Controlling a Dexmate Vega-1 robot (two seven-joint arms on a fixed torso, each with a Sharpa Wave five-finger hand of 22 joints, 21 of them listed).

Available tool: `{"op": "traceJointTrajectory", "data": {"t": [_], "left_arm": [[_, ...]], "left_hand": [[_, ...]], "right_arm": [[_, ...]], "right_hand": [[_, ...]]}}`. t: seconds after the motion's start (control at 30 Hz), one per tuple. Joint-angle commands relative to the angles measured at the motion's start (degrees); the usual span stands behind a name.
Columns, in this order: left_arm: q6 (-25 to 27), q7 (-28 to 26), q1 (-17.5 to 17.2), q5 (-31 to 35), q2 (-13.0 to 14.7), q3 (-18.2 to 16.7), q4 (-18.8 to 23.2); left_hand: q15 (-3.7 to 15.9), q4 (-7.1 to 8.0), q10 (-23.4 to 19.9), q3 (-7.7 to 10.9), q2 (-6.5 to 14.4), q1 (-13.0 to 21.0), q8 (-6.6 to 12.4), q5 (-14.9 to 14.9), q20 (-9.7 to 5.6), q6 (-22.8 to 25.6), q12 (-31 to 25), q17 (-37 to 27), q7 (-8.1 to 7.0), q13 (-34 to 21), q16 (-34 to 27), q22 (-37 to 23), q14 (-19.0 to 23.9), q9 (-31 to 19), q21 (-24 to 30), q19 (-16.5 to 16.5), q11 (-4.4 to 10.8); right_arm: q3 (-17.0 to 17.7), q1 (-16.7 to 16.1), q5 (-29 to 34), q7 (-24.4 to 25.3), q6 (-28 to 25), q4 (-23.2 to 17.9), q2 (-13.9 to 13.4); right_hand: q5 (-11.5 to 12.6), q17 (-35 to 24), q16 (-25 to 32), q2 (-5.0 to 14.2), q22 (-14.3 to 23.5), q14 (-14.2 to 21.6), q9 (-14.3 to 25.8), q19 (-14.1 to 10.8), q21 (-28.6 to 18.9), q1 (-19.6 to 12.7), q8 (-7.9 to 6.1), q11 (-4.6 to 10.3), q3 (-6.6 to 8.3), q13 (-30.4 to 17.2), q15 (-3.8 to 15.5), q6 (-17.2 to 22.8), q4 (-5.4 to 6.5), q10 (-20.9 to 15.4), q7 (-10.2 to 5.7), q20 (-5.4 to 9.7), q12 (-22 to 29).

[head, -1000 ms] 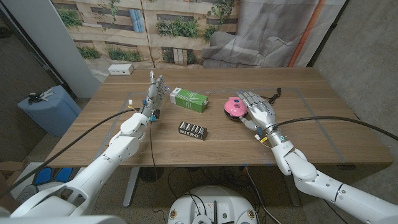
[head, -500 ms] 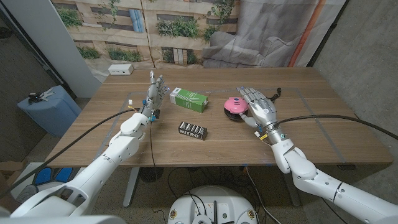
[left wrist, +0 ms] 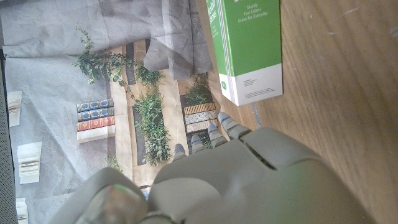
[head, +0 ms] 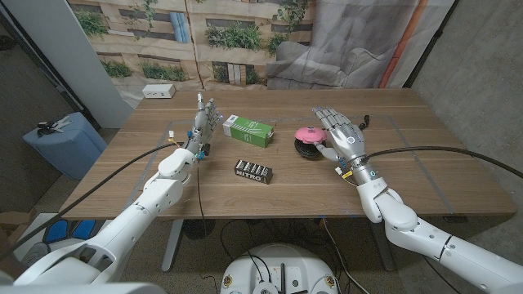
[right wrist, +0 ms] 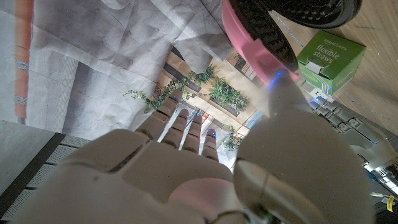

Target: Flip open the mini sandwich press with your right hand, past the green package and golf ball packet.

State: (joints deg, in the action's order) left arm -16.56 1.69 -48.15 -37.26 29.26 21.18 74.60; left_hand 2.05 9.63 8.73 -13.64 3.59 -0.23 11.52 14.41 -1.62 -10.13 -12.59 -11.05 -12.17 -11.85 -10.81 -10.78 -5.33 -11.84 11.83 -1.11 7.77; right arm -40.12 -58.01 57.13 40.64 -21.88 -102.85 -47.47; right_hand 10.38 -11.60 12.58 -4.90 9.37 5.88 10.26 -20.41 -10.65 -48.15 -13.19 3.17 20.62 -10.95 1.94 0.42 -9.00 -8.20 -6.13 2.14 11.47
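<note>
The black packet [head: 253, 171] marked NITRO lies nearest the robot, off to the left of the right hand [head: 340, 137] and apart from it. That hand holds nothing: its fingers [head: 328, 117] are spread wide, and the thumb [right wrist: 281, 94] presses up under the edge of the pink lid [head: 308, 133]. A second ago the hand lay over the top of the closed sandwich press [head: 308, 141]; it has since lifted, and the lid now stands tilted up off the black base, so the press is part open, just left of the thumb. The flip looks begun but not finished, and the lid probably needs pushing further back. Beyond the packet, the green box [head: 248, 131] lies left of the press, not touching it. The left hand [head: 204, 121] has not moved, standing upright beside the box with fingers straight and empty
</note>
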Motion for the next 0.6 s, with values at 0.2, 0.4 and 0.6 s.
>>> {"op": "traceJointTrajectory", "data": {"t": [0.2, 0.4, 0.6], "left_arm": [[0.0, 0.0, 0.0, 0.0, 0.0, 0.0, 0.0], [0.0, 0.0, 0.0, 0.0, 0.0, 0.0, 0.0], [0.0, 0.0, 0.0, 0.0, 0.0, 0.0, 0.0]], "left_hand": [[1.99, 0.03, 0.5, -0.44, 3.0, 0.0, 0.27, 0.3, -0.24, -2.0, -0.3, -0.2, -0.46, -0.1, -0.3, -0.2, -0.6, -0.3, 0.3, 0.0, -0.04], [2.08, 0.04, 0.3, -0.43, 3.0, 0.0, 0.29, 0.3, -0.18, -2.0, -0.4, -0.2, -0.47, -0.1, -0.4, -0.2, -0.4, -0.3, 0.4, -0.2, -0.03], [2.10, 0.04, 0.4, -0.43, 3.0, 0.0, 0.29, 0.3, -0.17, -2.0, -0.4, -0.2, -0.46, -0.1, -0.4, -0.2, -0.4, -0.3, 0.4, -0.2, -0.01]], "right_arm": [[0.6, 2.3, -0.7, -2.7, 1.8, 0.1, 0.6], [0.7, 3.7, -0.7, -2.5, 2.3, 1.5, 1.1], [1.0, 4.6, -1.4, -3.1, 2.9, 1.5, 1.0]], "right_hand": [[0.0, -0.3, 0.5, 0.74, 0.1, 0.5, 0.1, -0.2, 0.0, 0.1, 0.13, -0.17, -0.12, -0.1, -0.10, 0.5, 0.38, -0.7, -0.21, -0.40, -0.1], [0.0, -0.3, 0.5, 0.78, 0.1, 0.5, 0.1, -0.2, 0.0, 0.2, 0.17, -0.25, -0.17, -0.1, -0.12, 0.6, 0.42, -0.9, -0.24, -0.48, -0.1], [0.0, -0.3, 0.5, 0.81, 0.1, 0.6, 0.1, -0.2, 0.0, 0.3, 0.25, -0.26, -0.21, -0.1, -0.22, 0.7, 0.42, -1.0, -0.24, -0.48, -0.1]]}}
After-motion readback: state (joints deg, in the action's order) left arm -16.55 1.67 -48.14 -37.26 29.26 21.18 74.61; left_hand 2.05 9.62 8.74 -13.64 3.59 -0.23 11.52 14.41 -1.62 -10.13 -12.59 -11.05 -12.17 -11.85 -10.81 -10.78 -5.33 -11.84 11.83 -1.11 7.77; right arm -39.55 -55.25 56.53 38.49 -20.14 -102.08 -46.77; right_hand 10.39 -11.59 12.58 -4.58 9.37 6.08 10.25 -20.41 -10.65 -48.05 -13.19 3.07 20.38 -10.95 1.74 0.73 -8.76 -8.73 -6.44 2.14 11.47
